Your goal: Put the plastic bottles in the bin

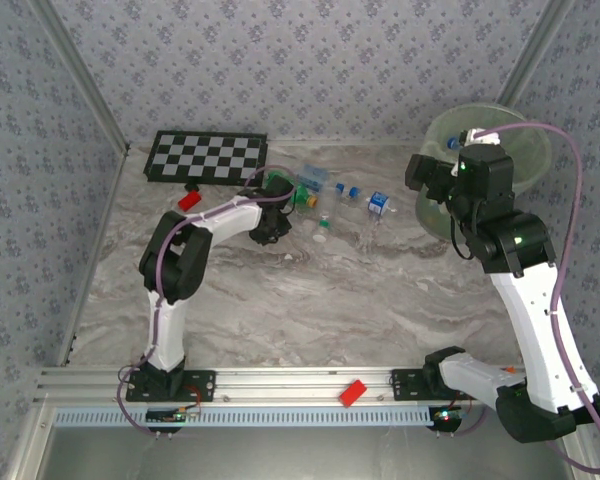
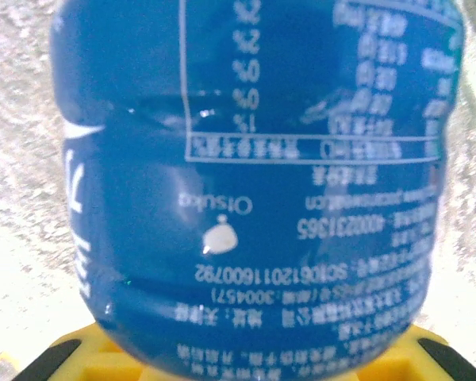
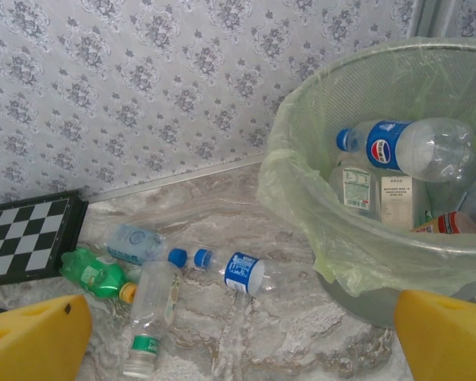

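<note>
Plastic bottles [image 1: 350,192]: loose cluster at upper centre of the top view, lying on the marble table [image 1: 360,290]. Several more are already inside the bin [image 1: 528,155] at upper right.

Left gripper [image 1: 268,230] sits at the left edge of that cluster, clamped on a blue-labelled bottle [image 2: 254,182]. In the left wrist view the bottle body spans from one yellow finger [image 2: 79,357] to the other. Its long axis looks to run up the frame, so the clamp is across its width.

Right gripper [image 3: 238,341] is spread wide with nothing between the pads, hanging just left of the bin.

Key relation: the bin lies well to the right of the held bottle, past the rest of the cluster. The right arm is far nearer to it, but the left one has the load. Likely next move: open the left gripper again and let go of the bottle.

The top view gives the layout, but the wrist covers the grip itself; the left wrist view shows it. The right wrist view adds the bin contents and a green bottle [image 3: 95,274] beside the chequered board [image 3: 24,238].
</note>
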Tool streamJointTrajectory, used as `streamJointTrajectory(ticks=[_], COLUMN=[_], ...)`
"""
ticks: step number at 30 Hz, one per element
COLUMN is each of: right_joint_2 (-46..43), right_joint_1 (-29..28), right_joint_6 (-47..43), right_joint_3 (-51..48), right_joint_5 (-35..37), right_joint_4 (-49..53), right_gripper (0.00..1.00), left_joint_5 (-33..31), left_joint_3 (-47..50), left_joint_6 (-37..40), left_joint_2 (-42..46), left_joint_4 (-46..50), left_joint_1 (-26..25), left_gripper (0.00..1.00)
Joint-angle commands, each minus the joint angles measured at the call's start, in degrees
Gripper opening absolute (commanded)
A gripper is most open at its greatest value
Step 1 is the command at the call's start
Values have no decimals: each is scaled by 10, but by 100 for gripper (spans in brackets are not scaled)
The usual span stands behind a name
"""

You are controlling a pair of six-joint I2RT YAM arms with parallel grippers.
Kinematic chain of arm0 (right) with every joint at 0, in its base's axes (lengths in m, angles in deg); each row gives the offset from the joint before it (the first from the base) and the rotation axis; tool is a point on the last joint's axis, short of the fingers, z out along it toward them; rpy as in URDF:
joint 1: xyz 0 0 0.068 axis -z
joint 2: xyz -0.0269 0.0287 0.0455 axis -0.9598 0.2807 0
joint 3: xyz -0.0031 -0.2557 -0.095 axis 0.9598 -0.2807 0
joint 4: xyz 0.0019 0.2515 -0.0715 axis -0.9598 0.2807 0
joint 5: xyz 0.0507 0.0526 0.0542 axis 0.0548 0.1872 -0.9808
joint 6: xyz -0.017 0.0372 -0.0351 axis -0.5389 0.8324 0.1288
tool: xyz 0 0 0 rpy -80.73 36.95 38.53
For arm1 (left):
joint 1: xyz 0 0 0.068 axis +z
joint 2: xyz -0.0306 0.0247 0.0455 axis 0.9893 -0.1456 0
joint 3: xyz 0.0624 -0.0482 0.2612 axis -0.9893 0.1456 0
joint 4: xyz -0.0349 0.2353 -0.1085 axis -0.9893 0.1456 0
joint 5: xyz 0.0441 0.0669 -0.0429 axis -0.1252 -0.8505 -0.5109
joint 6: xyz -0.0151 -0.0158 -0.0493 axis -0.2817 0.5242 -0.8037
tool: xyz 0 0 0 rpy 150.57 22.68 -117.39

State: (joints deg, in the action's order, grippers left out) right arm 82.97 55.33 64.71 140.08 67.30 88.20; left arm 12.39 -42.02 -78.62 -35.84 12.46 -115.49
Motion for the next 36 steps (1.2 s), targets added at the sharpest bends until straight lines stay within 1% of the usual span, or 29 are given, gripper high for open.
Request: streamJointTrajectory(ticks=[1,5,9,12,15,18,20,21,25,27,29,31,36], right_joint_2=[-5,2,17,32,56,90,117,125,148,162,173,176,188], right_joint_1=[-7,-16,-33,-51,-69,-84,-85,-85,-82,-81,-81,-81,-73], right_joint_6=[8,17,29,35,32,34,52,59,60,63,73,89,136], right_joint_3=[-9,-16,-18,-15,-6,23,51,60,69,79,84,76,65], right_joint_5=[-4,-14,-22,-38,-59,-64,-77,-92,-204,-235,-263,-303,-357], right_joint_4=[-18,-31,-44,-58,-67,-55,-34,-28,-51,-53,-55,-70,-91], right_gripper=[100,100,100,100,100,100,100,100,99,100,95,91,85], left_joint_5=[-13,-6,-14,-11,-12,11,40,52,104,133,148,155,151], left_joint_3=[28,68,104,125,150,174,187,191,200,194,178,167,146], left_joint_6=[12,24,59,109,177,240,278,293,355,380,398,415,447], left_joint_2=[57,105,159,200,246,293,322,334,377,386,387,390,397], left_joint_4=[11,13,0,-23,-64,-108,-137,-147,-179,-175,-153,-140,-122], left_joint_1=[2,0,-15,-27,-44,-52,-54,-55,-66,-69,-72,-79,-106], left_gripper=[24,24,25,26,28,29,29,30,30,30,30,29,30])
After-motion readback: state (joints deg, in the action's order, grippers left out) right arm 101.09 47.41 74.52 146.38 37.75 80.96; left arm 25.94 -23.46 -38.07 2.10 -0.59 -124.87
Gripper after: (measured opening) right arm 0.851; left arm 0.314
